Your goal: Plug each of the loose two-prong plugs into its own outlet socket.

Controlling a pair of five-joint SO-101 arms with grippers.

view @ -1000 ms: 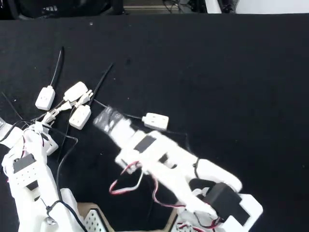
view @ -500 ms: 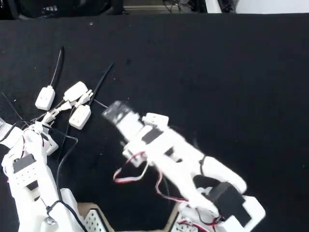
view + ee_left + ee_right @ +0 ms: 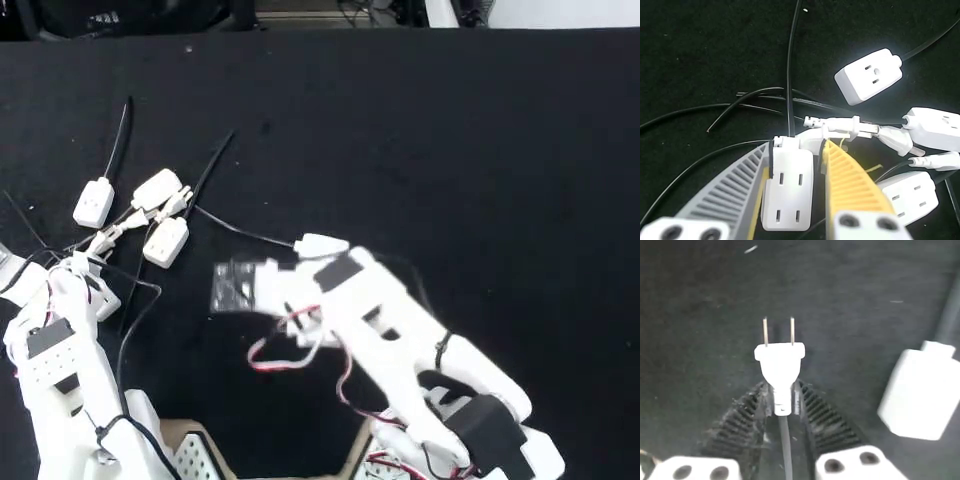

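My right gripper is shut on the neck of a white two-prong plug, whose prongs point away from the wrist over the black mat. A white socket block lies close beside it. From above, this gripper hovers mid-table, just in front of that same socket. My left gripper is shut on a white outlet socket, held between a grey finger and a yellow finger. It sits at the table's left edge.
More white sockets lie in a cluster at the left, with loose plugs and thin black cords tangled among them. The right arm's red and white wires hang below it.
The right arm has swung its gripper and plug back toward the table's front; its forearm now covers part of the middle socket. The left arm has kept still.
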